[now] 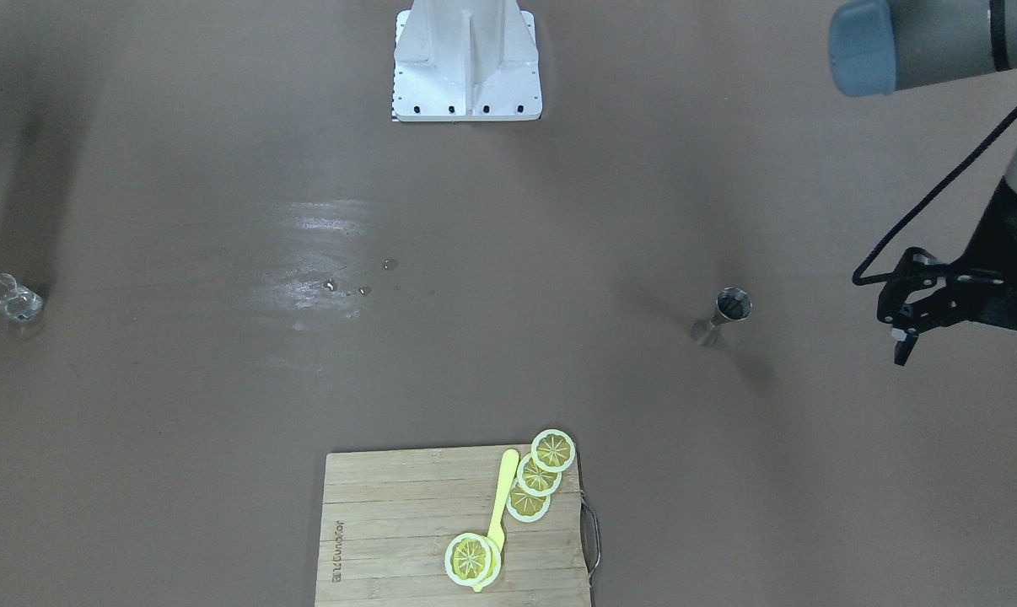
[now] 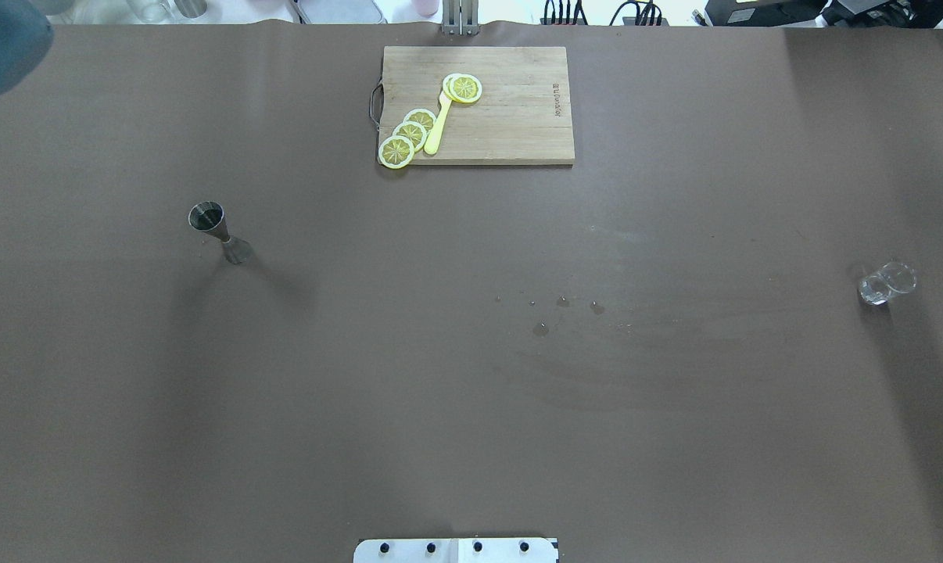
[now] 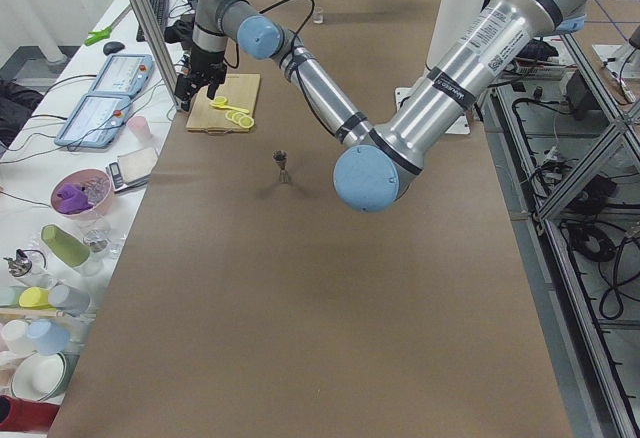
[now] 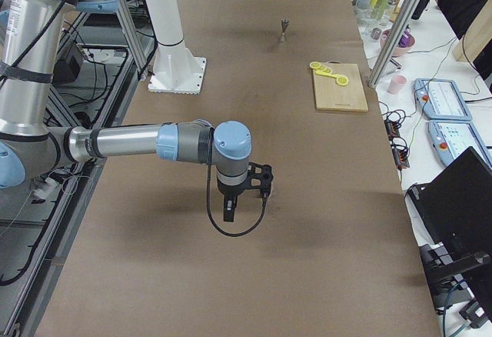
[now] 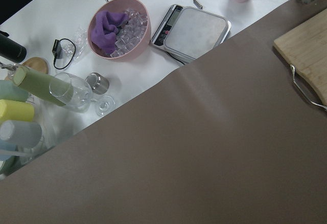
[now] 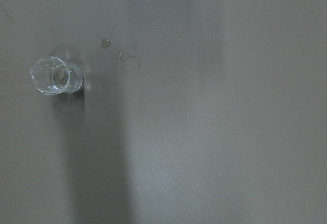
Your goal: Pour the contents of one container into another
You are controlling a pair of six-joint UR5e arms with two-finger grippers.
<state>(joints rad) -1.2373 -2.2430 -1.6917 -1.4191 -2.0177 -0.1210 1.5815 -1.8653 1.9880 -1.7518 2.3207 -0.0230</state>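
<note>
Jigger [image 2: 220, 232] upright at table's left, glass [image 2: 887, 283] far right, well apart. Left gripper [image 1: 970, 364] empty, jaws wide. Right gripper [image 4: 244, 198] near glass, jaws wide. Risk: narrow jigger likely tips if grasped off-centre; long carry may spill.

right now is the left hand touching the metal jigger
Apart. The front-facing view shows a wide stretch of bare table between the left hand and the jigger, which stands on its own.

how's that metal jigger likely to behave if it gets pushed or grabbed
The jigger stands upright on a small base with a narrow waist, so a push would probably tip it. Its smooth, tapered metal sides may slip in a grip.
</note>
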